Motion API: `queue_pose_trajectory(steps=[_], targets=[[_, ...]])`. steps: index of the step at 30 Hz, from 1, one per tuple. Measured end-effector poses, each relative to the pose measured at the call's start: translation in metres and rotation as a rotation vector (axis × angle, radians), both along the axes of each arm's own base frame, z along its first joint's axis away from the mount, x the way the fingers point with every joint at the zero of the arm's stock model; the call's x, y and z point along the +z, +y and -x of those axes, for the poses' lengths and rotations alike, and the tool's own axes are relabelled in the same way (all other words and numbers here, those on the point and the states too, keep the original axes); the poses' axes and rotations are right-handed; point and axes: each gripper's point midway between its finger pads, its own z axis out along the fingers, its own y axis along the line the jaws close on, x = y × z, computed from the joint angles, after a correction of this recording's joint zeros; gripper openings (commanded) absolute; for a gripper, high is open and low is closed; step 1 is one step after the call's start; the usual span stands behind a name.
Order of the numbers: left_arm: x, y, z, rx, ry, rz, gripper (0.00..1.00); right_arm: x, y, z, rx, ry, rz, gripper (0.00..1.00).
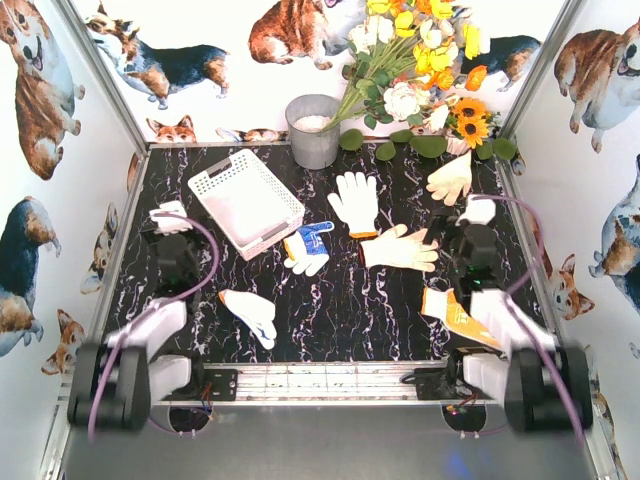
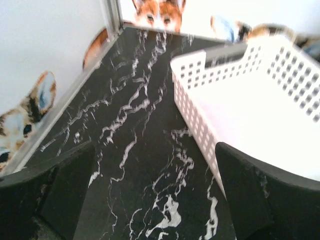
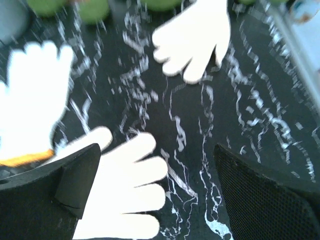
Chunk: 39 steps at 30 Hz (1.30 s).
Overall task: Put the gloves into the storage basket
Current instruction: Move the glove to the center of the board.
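Observation:
The white lattice storage basket (image 1: pixel 246 201) sits empty at the back left; its corner shows in the left wrist view (image 2: pixel 240 105). Gloves lie loose on the table: a white one with an orange cuff (image 1: pixel 355 203), a cream one (image 1: pixel 398 248), another cream one (image 1: pixel 451 180), a blue-and-white one (image 1: pixel 308 247), an orange-and-white one (image 1: pixel 249 312) and an orange one (image 1: pixel 455 315) under the right arm. My left gripper (image 1: pixel 170 222) is open and empty beside the basket. My right gripper (image 1: pixel 476 213) is open and empty, with the cream glove's fingers (image 3: pixel 125 195) by its left finger.
A grey metal bucket (image 1: pixel 313 130) stands behind the basket. A bunch of artificial flowers (image 1: pixel 420 60) leans at the back right, leaves on the table. Walls printed with corgis close in the left, right and back sides.

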Motion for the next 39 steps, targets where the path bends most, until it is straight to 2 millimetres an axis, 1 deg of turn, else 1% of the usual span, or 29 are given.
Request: queue_pose_trajectory(steps=[2,4,6,8,11,13,14,15,17,19,22,24,26,30,34,36,39], targets=[[0.029,0.002,0.007,0.028,-0.053,0.043,1.0,0.038,-0.001,0.01,-0.019,-0.076,-0.027,1.0],[0.055,0.005,0.015,0.059,-0.089,0.1,0.99,0.075,-0.001,0.024,-0.031,-0.172,-0.06,1.0],[0.081,0.003,0.02,0.062,-0.109,0.155,1.0,0.104,0.0,0.041,-0.04,-0.252,-0.1,1.0],[0.107,-0.004,0.02,0.032,-0.107,0.197,1.0,0.123,0.0,0.058,-0.048,-0.278,-0.147,1.0],[0.135,-0.02,0.013,-0.037,-0.047,0.236,1.0,0.152,0.004,0.077,-0.05,-0.264,-0.21,1.0],[0.148,-0.032,0.007,-0.097,0.009,0.246,1.0,0.167,0.011,0.084,-0.029,-0.227,-0.248,1.0],[0.152,-0.036,0.006,-0.123,0.035,0.246,1.0,0.17,0.015,0.087,-0.014,-0.201,-0.263,1.0],[0.154,-0.042,0.005,-0.154,0.067,0.24,1.0,0.169,0.02,0.089,0.001,-0.161,-0.284,1.0],[0.151,-0.049,0.008,-0.2,0.122,0.222,1.0,0.156,0.028,0.093,0.019,-0.058,-0.317,1.0],[0.139,-0.052,0.014,-0.226,0.182,0.202,1.0,0.13,0.031,0.099,0.006,0.068,-0.34,1.0],[0.122,-0.053,0.022,-0.242,0.241,0.188,1.0,0.086,0.03,0.118,-0.054,0.27,-0.362,1.0],[0.112,-0.055,0.028,-0.251,0.269,0.187,1.0,0.066,0.029,0.13,-0.096,0.376,-0.378,1.0],[0.107,-0.056,0.031,-0.263,0.284,0.187,1.0,0.048,0.029,0.139,-0.132,0.473,-0.391,0.97],[0.108,-0.059,0.034,-0.279,0.281,0.185,1.0,0.019,0.034,0.15,-0.175,0.659,-0.397,0.93],[0.104,-0.062,0.036,-0.299,0.291,0.191,1.0,-0.009,0.048,0.157,-0.18,0.836,-0.37,0.85],[0.1,-0.062,0.036,-0.298,0.302,0.189,1.0,-0.019,0.054,0.162,-0.181,0.891,-0.359,0.82],[0.094,-0.061,0.034,-0.292,0.323,0.183,1.0,-0.028,0.056,0.167,-0.192,0.922,-0.364,0.74]])
